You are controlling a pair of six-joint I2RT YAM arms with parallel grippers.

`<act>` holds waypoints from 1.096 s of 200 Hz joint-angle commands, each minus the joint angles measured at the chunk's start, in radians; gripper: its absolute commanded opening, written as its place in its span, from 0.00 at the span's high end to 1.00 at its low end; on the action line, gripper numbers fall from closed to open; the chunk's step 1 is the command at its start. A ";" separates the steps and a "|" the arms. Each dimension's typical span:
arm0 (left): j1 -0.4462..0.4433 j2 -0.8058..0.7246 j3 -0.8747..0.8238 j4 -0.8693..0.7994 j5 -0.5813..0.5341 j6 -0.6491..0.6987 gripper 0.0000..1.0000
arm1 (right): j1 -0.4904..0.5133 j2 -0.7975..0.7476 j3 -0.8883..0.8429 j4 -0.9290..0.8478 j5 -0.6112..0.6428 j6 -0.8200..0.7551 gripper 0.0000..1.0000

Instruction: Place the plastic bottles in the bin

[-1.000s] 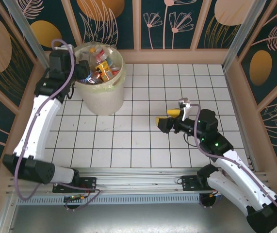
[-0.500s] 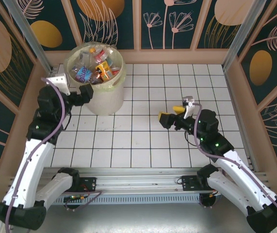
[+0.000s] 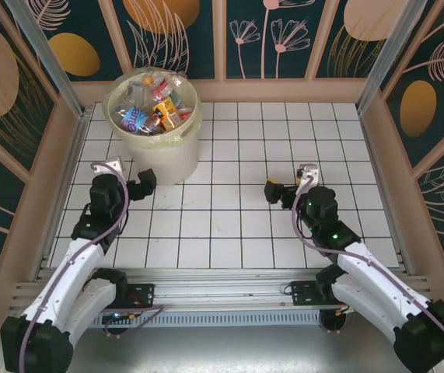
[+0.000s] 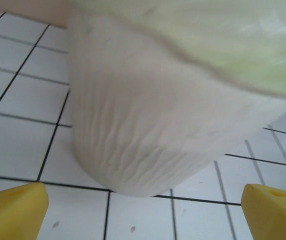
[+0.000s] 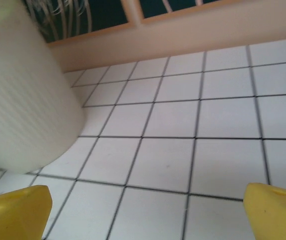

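Several plastic bottles [image 3: 152, 109] with orange, red and blue labels lie heaped inside the bin [image 3: 159, 159], a pale cream bucket with a yellowish liner at the back left. My left gripper [image 3: 141, 186] hovers low just in front of the bin, open and empty. The left wrist view has the bin's ribbed wall [image 4: 148, 125] close ahead, the liner [image 4: 223, 45] above it, and both yellow fingertips [image 4: 12, 210] wide apart. My right gripper [image 3: 279, 189] is open and empty over the middle tiles. Its wrist view looks toward the bin [image 5: 22, 100] at the left, between spread fingertips [image 5: 278, 212].
White tiled floor [image 3: 237, 225] with black grout lines stretches between the arms. Wooden-framed patterned walls [image 3: 284, 47] close in the back and sides. A metal rail [image 3: 222, 299] with the arm bases runs along the near edge.
My left arm has pulled back from the bin's rim and come down in front of the bin, its jaws now wide. My right arm has drawn back slightly toward its base.
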 commanded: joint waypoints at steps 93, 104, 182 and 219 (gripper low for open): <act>-0.001 0.180 -0.213 0.627 -0.323 0.268 0.01 | -0.340 0.254 -0.131 0.524 0.063 -0.162 0.01; -0.001 0.221 -0.220 0.710 -0.343 0.312 0.01 | -0.361 0.283 -0.144 0.581 0.062 -0.184 0.01; 0.021 0.495 -0.252 1.114 -0.288 0.442 0.01 | -0.474 0.511 -0.228 0.974 -0.024 -0.242 0.01; 0.069 0.544 -0.306 1.266 -0.263 0.419 0.01 | -0.494 0.686 -0.208 1.095 -0.046 -0.230 0.01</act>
